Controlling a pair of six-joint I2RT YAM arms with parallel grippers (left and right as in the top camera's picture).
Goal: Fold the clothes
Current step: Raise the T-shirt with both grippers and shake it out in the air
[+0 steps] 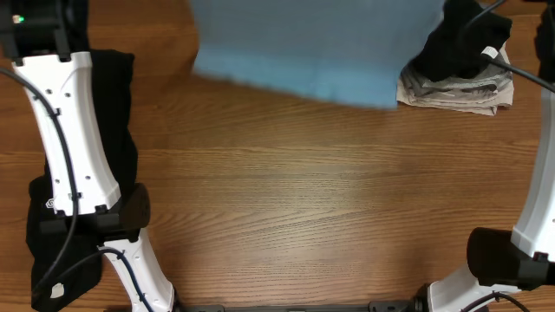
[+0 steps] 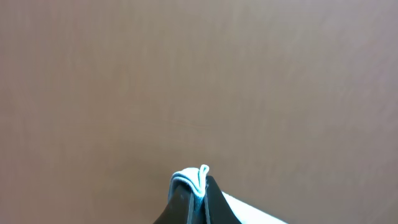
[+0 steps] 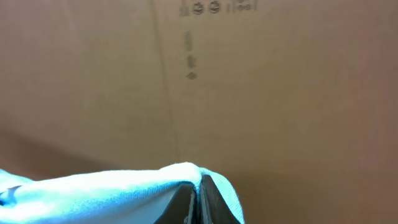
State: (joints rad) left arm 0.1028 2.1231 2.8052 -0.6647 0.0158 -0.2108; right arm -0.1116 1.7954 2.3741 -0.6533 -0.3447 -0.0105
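Warm brown wood-grain worktop (image 1: pixel 303 191) right across the overhead view, evenly lit. Beyond it, a cardboard panel (image 3: pixel 280 93) with small printed symbols (image 3: pixel 214 7).

- The T-shirt (image 1: pixel 316 52) hangs from both grippers, high above the far middle of the table (image 1: pixel 303 199), with its near edge slanting closer to me toward the right.
- A long garment (image 1: pixel 117 113) lies along the table's left side, stretching from near to far.
- The left arm (image 1: pixel 74 147) runs over that long garment, from the near edge up to the far left corner.
- A folded pile (image 1: pixel 455 91) sits at the far right, just beside the T-shirt's right corner.
- The right arm (image 1: pixel 529 234) stands along the right edge and reaches above the folded pile.
- The left gripper (image 2: pixel 200 186) has a fold of the T-shirt pinched between its fingers.
- The right gripper (image 3: pixel 200 190) has the T-shirt's edge pinched the same way, with a cardboard wall (image 3: pixel 249 93) behind it.
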